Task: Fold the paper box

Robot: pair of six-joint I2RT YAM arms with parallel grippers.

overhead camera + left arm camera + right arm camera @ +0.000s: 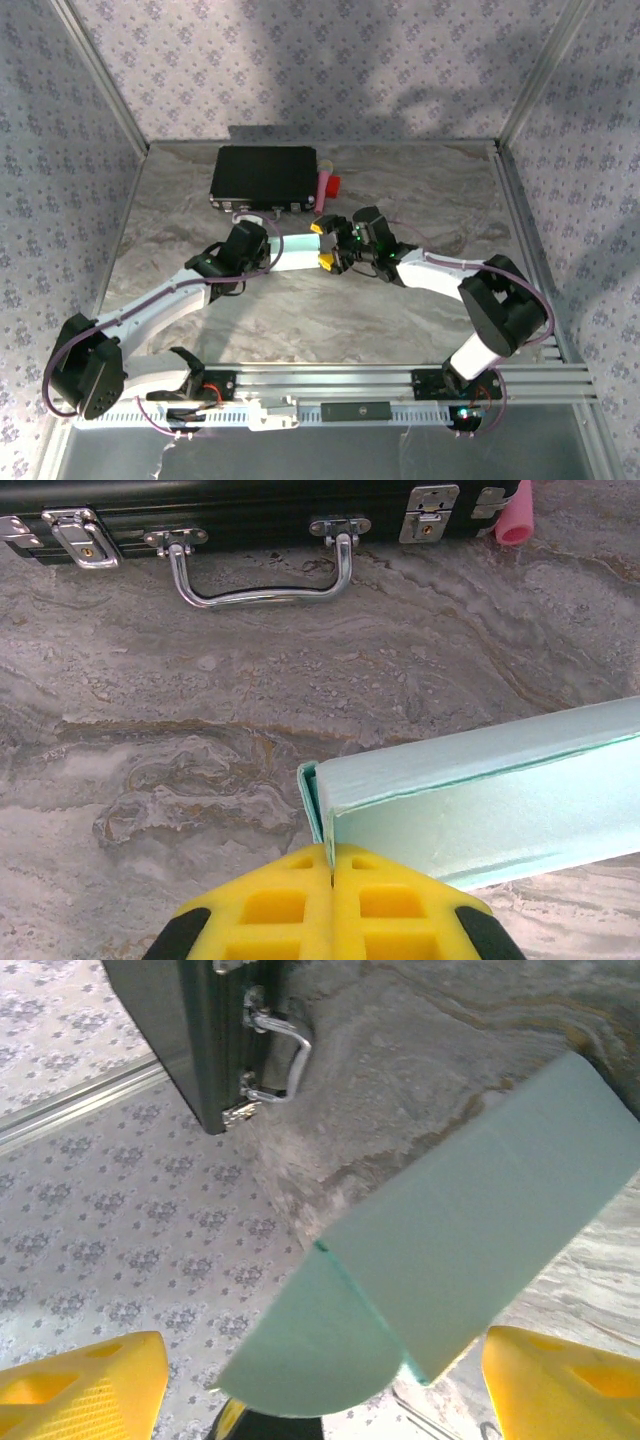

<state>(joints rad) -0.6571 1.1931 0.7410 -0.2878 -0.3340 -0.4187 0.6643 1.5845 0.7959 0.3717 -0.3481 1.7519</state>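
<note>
- Left jaws: pressed together, yellow fingertips [290, 905] meeting at a tight seam, pinching the thin end edge of the paper box [500, 790] at its near corner.
- Right jaws: spread wide, one yellow fingertip [80, 1385] at each lower corner of the right wrist view. The box passes between them and touches neither.
- Paper box is pale blue card, a long narrow sleeve shape. In the top view it spans the gap between the two jaws, mid-tabletop, just in front of the black case [262, 175].
- Left wrist view: the box runs off to the right from the closed fingertips, rising slightly, a crease line along its length.
- Right wrist view: the box crosses diagonally, a rounded flap [310, 1360] hanging open at its lower end.
- Black case lies flat at the far side of the tabletop [430, 200], its chrome handle [262, 585] and latches facing the arms, apart from the box.
- Pink cylinder [326, 185] sits at the case's right end, touching or just beside it. A small red piece is next to that, too small to tell what it is.
- Tabletop is grey marbled. Floral-patterned walls [300, 60] stand around it, and a metal rail [350, 382] runs along the near edge under the arm bases.
</note>
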